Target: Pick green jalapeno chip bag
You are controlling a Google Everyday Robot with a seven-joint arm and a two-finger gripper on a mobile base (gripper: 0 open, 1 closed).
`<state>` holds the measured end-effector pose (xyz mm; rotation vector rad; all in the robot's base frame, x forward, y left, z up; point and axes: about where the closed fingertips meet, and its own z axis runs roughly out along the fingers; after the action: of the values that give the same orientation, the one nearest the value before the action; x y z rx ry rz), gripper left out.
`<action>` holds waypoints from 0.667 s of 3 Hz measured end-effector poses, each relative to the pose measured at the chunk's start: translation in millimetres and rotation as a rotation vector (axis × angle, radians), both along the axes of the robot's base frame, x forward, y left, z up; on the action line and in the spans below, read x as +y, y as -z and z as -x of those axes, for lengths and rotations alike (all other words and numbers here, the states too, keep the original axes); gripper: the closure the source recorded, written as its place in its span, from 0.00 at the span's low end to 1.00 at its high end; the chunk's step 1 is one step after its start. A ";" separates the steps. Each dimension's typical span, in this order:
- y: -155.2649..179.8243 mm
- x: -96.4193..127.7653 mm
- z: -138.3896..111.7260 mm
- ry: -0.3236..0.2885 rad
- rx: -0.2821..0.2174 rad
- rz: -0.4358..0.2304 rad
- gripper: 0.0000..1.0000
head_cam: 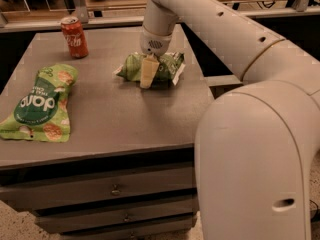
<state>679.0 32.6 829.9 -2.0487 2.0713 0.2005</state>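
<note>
The green jalapeno chip bag (165, 66) is a small, puffy olive-green bag with white sealed ends, lying on the grey cabinet top (115, 114) right of centre. My gripper (148, 73) hangs from the white arm directly over the bag's middle, its cream-coloured fingers (147, 72) pointing down against the bag's near side. The bag's middle is hidden behind the fingers.
A larger flat bright-green bag with big white letters (41, 103) lies at the left. A red soda can (74, 37) stands at the back left. My white arm and body (250, 134) fill the right side. Drawers (115, 189) front the cabinet below.
</note>
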 end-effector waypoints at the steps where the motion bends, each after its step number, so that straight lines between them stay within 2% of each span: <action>1: -6.8 0.0 0.0 0.000 0.000 0.000 0.63; 2: -10.3 0.0 0.0 0.000 0.000 -0.001 0.88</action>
<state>679.0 32.6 840.2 -2.0484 2.0705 0.2007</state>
